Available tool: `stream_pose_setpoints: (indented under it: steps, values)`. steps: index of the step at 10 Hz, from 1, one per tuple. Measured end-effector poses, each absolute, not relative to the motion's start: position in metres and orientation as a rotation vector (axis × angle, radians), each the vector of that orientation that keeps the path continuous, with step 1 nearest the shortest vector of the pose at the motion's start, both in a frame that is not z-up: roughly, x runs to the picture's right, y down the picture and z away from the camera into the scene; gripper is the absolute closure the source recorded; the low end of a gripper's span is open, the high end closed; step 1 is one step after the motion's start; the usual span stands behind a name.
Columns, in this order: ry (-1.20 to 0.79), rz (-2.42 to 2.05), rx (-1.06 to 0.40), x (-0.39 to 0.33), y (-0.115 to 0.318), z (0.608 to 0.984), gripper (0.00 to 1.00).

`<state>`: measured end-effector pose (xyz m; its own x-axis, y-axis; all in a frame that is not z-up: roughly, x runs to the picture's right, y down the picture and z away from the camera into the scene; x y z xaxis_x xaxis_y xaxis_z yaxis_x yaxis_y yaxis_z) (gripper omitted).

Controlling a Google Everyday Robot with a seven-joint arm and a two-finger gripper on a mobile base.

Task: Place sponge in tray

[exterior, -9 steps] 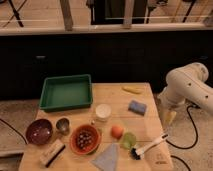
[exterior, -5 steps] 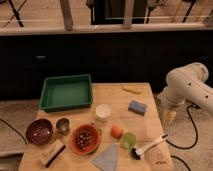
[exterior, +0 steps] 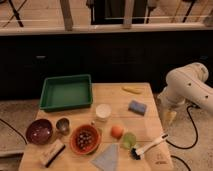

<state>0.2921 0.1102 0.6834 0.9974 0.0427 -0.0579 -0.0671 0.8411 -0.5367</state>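
While the sponge (exterior: 137,106) lies loose on the bench (exterior: 112,92) toward 2 o'clock, my hand (exterior: 170,116) hangs released and empty just off the 3 o'clock edge. The tray (exterior: 66,92) sits at 10 o'clock, and a white cup (exterior: 103,111) stands between them, so I'd carry high.

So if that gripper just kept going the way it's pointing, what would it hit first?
The gripper hangs open, pointing straight down beside the right edge of the table. Going on, it might meet that edge near the handle of the brush, or slip past to the floor; depth is unclear.
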Motion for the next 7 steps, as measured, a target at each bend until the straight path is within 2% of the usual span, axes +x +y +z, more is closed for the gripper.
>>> stream_pose_setpoints:
  steps: [3,7]
  values:
    - [0.009,0.016,-0.559,0.277,0.112,0.722,0.20]
    - [-0.017,0.007,-0.553,0.275,0.112,0.737,0.20]
